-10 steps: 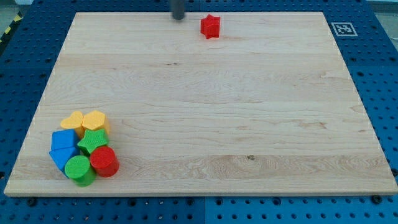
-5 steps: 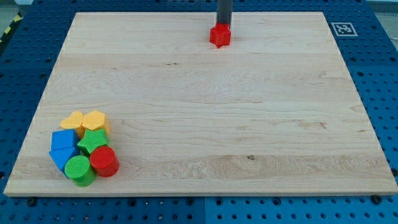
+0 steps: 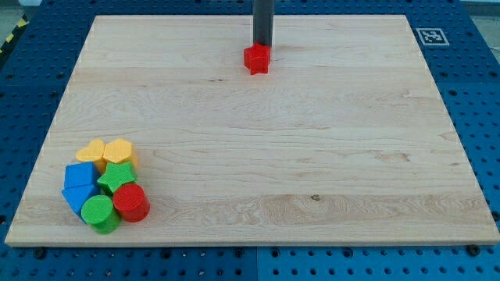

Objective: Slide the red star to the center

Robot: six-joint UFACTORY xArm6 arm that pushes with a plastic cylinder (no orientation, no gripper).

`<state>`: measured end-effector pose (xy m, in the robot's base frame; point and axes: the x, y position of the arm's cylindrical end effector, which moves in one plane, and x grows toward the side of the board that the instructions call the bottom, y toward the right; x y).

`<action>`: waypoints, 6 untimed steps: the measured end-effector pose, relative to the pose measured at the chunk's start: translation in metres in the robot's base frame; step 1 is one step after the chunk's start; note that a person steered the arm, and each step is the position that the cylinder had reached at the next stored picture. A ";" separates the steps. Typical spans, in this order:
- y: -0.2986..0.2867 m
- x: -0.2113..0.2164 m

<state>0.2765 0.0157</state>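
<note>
The red star (image 3: 256,59) lies on the wooden board (image 3: 312,156) near the view's top, about on the middle line. My tip (image 3: 262,45) stands right behind it, on its top side, touching or nearly touching the star. The dark rod rises from there out of the view's top edge.
A tight cluster of blocks sits at the board's bottom left: two yellow blocks (image 3: 108,151), two blue blocks (image 3: 77,185), a green star (image 3: 118,176), a green cylinder (image 3: 98,211) and a red cylinder (image 3: 130,202). A black-and-white marker tag (image 3: 430,36) is at the top right corner.
My tip came from the star's upper left, went around behind it and pushed it. The star has moved down the view, now a little left of where it began.
</note>
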 end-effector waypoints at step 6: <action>-0.007 0.070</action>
<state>0.3463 0.0082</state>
